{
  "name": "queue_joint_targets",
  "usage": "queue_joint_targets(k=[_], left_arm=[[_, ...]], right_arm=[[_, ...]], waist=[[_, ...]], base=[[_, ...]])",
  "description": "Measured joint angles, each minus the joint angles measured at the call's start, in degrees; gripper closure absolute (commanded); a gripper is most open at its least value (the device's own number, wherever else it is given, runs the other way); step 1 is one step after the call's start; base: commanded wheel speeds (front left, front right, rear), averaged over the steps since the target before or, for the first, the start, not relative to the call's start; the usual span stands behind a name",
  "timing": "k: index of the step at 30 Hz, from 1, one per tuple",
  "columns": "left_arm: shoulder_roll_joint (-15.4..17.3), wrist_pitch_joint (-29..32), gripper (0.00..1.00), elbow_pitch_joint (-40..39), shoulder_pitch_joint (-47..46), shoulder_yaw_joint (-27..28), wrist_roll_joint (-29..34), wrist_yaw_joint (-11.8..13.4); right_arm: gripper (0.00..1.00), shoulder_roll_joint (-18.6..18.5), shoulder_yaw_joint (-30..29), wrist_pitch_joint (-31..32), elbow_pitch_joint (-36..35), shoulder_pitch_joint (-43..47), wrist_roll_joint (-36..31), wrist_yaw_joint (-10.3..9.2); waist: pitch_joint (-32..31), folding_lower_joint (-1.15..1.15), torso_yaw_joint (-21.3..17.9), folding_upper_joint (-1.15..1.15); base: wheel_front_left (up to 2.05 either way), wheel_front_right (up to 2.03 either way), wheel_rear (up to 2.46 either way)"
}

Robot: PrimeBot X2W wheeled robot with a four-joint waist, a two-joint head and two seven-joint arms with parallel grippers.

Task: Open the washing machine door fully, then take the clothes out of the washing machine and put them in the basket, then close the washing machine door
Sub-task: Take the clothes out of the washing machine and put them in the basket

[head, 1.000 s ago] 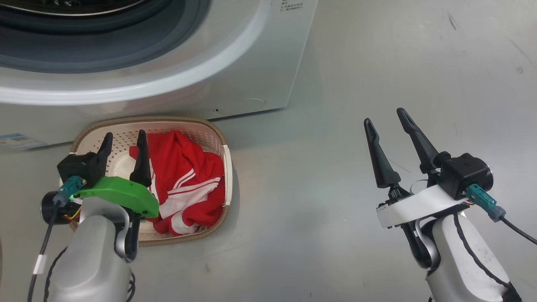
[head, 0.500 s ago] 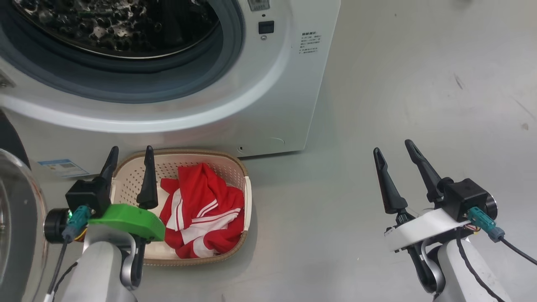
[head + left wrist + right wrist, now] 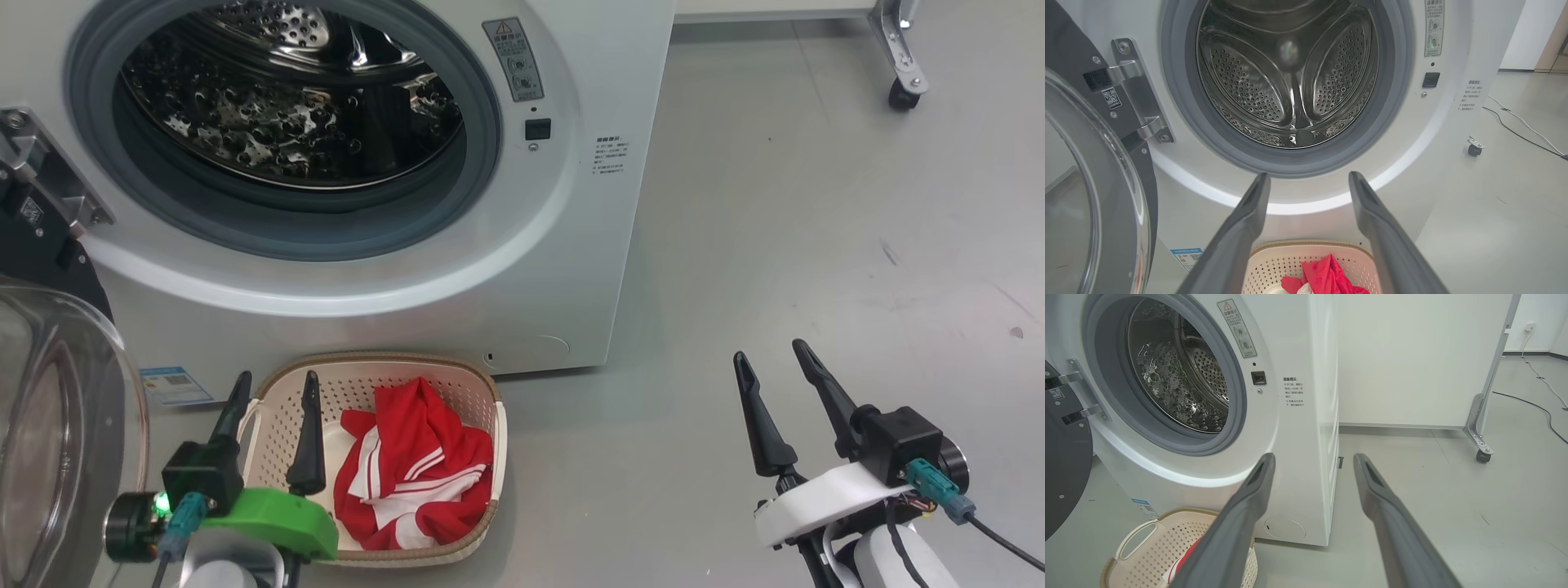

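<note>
Far left: the washing machine door hangs wide open, its glass bowl at the head view's lower-left edge and its hinge up beside the drum mouth. Just right of it is the left hand, fingers apart and empty, over the left end of the basket and pointing at the machine front. The clothes, red with white stripes, are heaped in the basket, which sits on the floor just in front of the washing machine. The drum looks empty, so closing the door is likely next. The door lies left of the left hand, so that arm is nearer, and the door must swing rightward about its upright hinge. The right hand is well right over the floor, fingers apart, empty.
</note>
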Motion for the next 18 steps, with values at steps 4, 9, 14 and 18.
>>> queue_joint_targets(k=[4,9,14,18], left_arm=[[0.0,0.0,0.0,-1.4,3.4,-0.5,0.0,0.4],[0.0,0.3,0.0,-3.3,6.9,-1.0,0.0,0.9],[0.1,1.5,0.0,-5.7,9.7,-1.7,0.0,1.4],[0.1,2.0,0.0,-7.8,10.9,-2.2,0.0,1.6]], right_arm=[[0.0,0.1,-0.1,0.0,0.0,1.7,0.0,-0.51],[0.0,0.3,-0.2,0.0,-0.1,3.9,0.0,-1.03],[0.0,0.5,-0.2,0.0,-0.9,5.8,0.0,-2.02],[0.0,0.6,-0.3,0.0,-1.8,6.7,0.0,-2.52]], waist=[[-1.9,0.0,0.3,0.0],[-4.1,0.0,0.5,0.0],[-5.5,0.0,0.4,0.0],[-5.7,0.0,0.2,0.0]], base=[[0.0,0.0,0.0],[0.0,0.0,0.0],[0.0,0.0,0.0],[0.0,0.0,0.0]])
